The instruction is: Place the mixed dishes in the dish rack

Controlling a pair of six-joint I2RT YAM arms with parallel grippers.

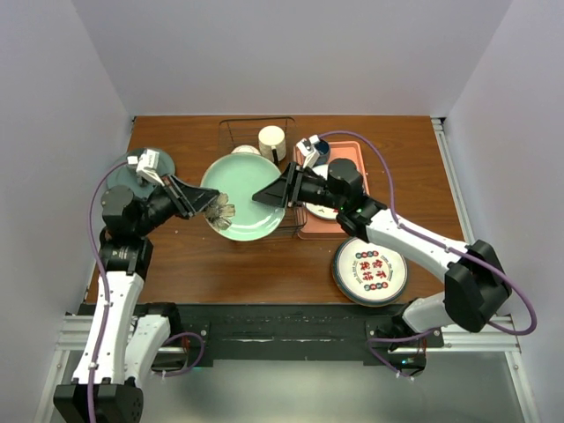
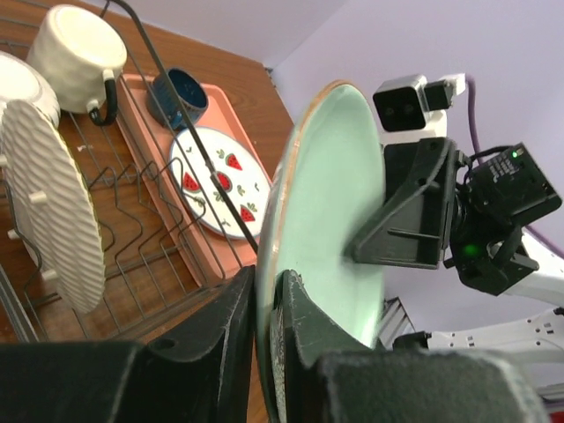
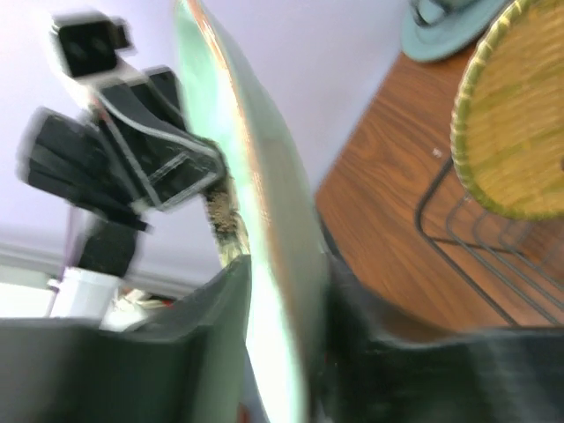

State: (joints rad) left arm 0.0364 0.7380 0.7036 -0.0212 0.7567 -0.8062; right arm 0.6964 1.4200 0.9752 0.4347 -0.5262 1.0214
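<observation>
Left claw (image 2: pixel 267 339) is pinched tight and right claw (image 3: pixel 284 330) is opening on opposite rims of the mint-green plate (image 1: pixel 247 189), which hangs between them over the near end of the dish rack (image 2: pixel 145 273). Looks like glazed ceramic, so probably stiff, a bit heavy, slick and easy to chip. The rim is the sensible hold, though a deeper bite would slip less

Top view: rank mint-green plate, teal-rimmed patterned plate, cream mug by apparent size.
Tied first: mint-green plate and teal-rimmed patterned plate, near alike; the mint one is held up nearer the camera, so unranked.
Smallest: cream mug.
</observation>
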